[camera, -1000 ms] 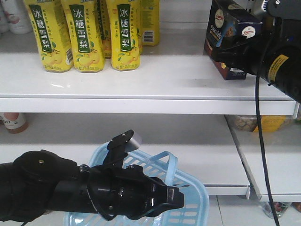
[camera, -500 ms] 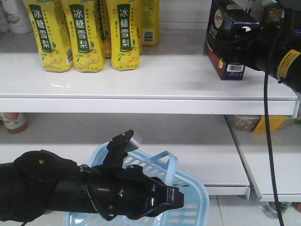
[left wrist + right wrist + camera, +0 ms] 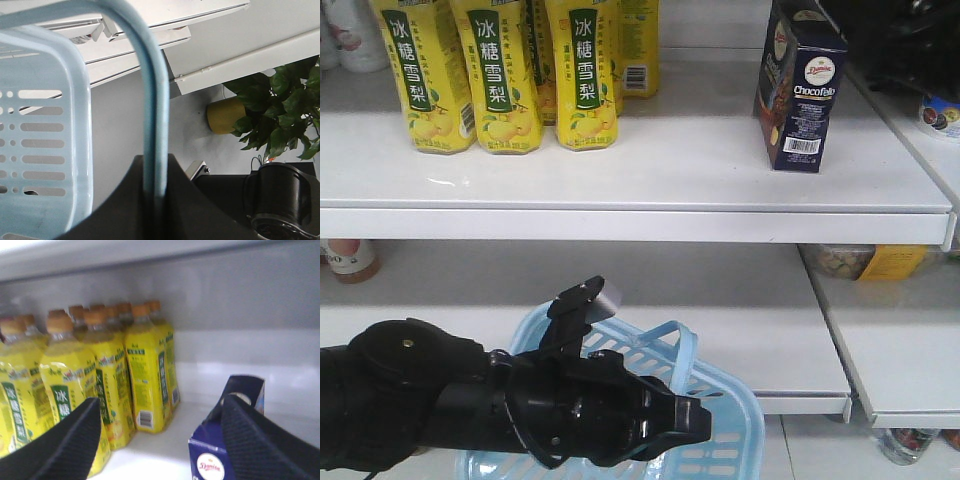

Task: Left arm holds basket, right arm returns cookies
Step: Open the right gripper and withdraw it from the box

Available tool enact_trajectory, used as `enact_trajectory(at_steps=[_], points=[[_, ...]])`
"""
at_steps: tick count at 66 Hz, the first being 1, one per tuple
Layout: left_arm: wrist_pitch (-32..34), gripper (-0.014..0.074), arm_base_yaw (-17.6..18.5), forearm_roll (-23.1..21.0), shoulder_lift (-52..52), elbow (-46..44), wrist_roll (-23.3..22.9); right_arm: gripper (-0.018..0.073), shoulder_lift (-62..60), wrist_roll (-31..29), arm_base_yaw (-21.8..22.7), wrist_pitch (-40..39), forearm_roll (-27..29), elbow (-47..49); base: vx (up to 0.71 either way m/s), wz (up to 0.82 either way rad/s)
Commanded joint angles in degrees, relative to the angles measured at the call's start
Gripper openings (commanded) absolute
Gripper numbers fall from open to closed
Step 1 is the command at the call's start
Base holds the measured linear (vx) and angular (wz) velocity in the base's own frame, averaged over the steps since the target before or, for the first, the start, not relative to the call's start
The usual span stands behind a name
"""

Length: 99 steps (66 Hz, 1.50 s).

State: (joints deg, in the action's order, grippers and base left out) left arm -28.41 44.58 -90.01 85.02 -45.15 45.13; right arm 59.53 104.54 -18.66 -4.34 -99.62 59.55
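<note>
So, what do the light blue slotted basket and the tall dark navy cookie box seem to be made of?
The light blue slotted basket looks like moulded plastic, smooth and slightly glossy: its slots are even and its loop handle is one piece. The tall dark navy cookie box appears to be printed cardboard, with sharp folded edges, flat faces and a printed barcode; a thin coating is possible.

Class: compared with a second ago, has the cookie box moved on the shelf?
Yes. The cookie box was tilted and gripped; now it stands upright on the shelf, its base slightly left of before.
</note>
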Motion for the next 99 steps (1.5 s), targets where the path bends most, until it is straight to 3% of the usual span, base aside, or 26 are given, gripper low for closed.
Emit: enact_trajectory(at_steps=[1,15,30,52,68,88,99], points=[[-0.21,-0.0006,0.04,-1.50,-2.10,-1.86,1.21,0.0487,-3.94,-1.12,0.23,1.62,-2.78,1.25,0.00,0.00],[-0.21,-0.0006,0.04,-1.50,-2.10,-1.86,1.21,0.0464,-12.31,-5.43,0.23,7.99,-2.78,-7.35,0.00,0.00],[-0.21,-0.0006,0.04,-1.50,-2.10,-1.86,1.21,0.0449,-26.11,-5.44,0.23,14.24,-2.27,-20.13,0.00,0.00],[-0.21,-0.0006,0.04,-1.50,-2.10,-1.86,1.21,0.0448,-44.91,-5.44,0.23,3.41,-0.82,-37.98,0.00,0.00],[-0.21,-0.0006,0.04,-1.50,-2.10,-1.86,1.21,0.0448,-51.08,-4.73,0.23,-0.08,-0.82,-49.56,0.00,0.00],[-0.21,-0.0006,0.04,-1.50,-2.10,-1.86,1.21,0.0426,-51.22,-1.75,0.23,1.35,-0.58,-50.61,0.00,0.00],[-0.21,-0.0006,0.04,-1.50,-2.10,-1.86,1.21,0.0297,-51.22,-1.75,0.23,1.60,-0.63,-50.61,0.00,0.00]])
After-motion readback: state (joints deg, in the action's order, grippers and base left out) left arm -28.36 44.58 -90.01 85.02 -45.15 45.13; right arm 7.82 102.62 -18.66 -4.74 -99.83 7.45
